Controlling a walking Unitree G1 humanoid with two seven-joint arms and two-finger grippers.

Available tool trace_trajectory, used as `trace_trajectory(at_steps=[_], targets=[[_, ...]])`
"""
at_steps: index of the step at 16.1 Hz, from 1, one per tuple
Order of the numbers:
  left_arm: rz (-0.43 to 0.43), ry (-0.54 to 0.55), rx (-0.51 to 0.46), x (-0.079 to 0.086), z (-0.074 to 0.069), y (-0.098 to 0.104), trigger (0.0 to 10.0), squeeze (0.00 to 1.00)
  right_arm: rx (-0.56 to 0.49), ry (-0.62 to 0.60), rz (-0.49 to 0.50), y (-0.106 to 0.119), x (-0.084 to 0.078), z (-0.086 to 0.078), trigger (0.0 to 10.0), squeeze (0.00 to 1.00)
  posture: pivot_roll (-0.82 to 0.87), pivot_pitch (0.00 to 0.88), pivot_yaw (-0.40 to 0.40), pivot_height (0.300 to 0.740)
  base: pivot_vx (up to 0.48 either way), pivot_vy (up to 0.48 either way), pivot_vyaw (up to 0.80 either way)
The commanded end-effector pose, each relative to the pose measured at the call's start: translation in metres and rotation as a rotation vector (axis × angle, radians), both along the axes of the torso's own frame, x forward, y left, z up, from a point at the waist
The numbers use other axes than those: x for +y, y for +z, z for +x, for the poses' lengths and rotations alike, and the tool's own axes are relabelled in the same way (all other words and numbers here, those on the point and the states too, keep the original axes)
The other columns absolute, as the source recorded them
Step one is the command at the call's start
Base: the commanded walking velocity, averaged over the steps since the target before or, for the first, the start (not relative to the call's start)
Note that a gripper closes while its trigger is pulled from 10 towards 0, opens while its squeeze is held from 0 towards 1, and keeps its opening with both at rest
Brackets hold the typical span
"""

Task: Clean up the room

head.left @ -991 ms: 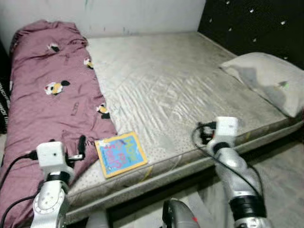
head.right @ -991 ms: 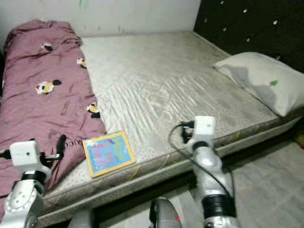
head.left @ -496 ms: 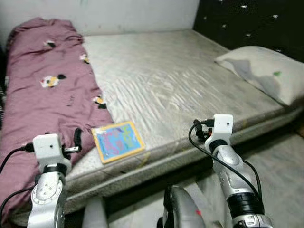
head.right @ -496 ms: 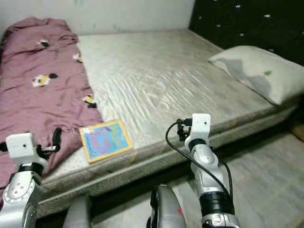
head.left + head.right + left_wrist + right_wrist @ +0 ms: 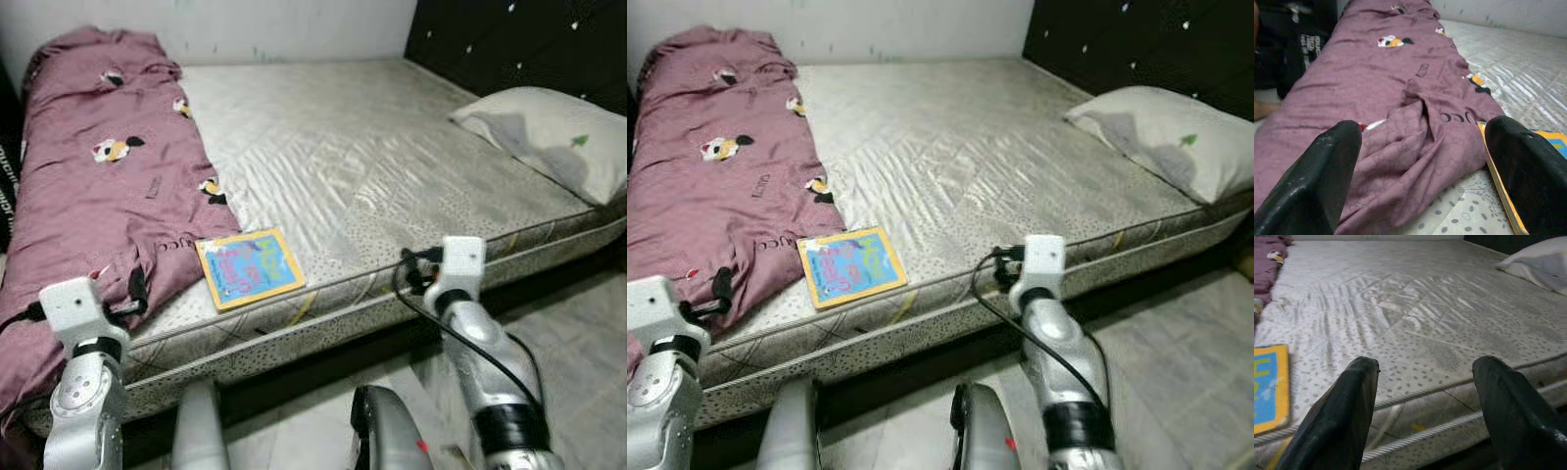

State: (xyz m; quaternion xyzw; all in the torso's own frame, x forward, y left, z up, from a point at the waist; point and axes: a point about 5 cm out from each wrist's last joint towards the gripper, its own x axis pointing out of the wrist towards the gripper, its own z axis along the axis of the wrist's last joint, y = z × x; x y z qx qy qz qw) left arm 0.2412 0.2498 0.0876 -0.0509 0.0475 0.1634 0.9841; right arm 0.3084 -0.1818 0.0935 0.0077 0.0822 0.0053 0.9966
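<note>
A bare grey quilted mattress (image 5: 362,166) fills most of the room, its piped edge running along the near side. Behind it stands a pale wall (image 5: 294,24) with a few small marks, and at the head end a dark tufted headboard (image 5: 519,39) (studded with bright buttons). The floor (image 5: 1185,343) below looks like grey tile, though it is blurred. Light falls evenly, soft, without hard shadows.
</note>
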Motion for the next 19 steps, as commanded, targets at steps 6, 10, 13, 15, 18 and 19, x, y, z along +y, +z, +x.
trace_trajectory(at_steps=[6,10,13,15,18,19], targets=[[-0.075,-0.004,0.026,-0.002,0.012,-0.003,10.0,0.00,0.040,-0.030,-0.034,0.005,-0.024,-0.026,10.0,0.00,-0.10,0.059,-0.091,0.515,0.000,0.000,0.00],[-0.104,-0.021,0.046,-0.003,0.024,-0.006,10.0,0.00,0.038,-0.022,-0.056,0.011,-0.027,-0.038,10.0,0.00,-0.13,0.085,-0.101,0.515,0.000,0.000,0.00],[-0.146,-0.040,0.085,-0.006,0.035,-0.014,10.0,0.00,0.039,-0.007,-0.069,0.016,-0.028,-0.046,10.0,0.00,-0.16,0.102,-0.108,0.490,0.000,0.000,0.00],[-0.153,-0.042,0.095,-0.007,0.038,-0.017,10.0,0.00,0.035,0.001,-0.073,0.020,-0.030,-0.049,10.0,0.00,-0.17,0.111,-0.114,0.480,0.000,0.000,0.00],[-0.170,-0.049,0.102,-0.011,0.042,-0.020,10.0,0.00,0.049,0.022,-0.105,0.022,-0.029,-0.055,10.0,0.00,-0.19,0.128,-0.123,0.480,0.000,0.000,0.00],[-0.175,-0.056,0.102,-0.013,0.045,-0.021,10.0,0.00,0.053,0.026,-0.107,0.022,-0.029,-0.056,10.0,0.00,-0.19,0.131,-0.126,0.480,0.000,0.000,0.00]])
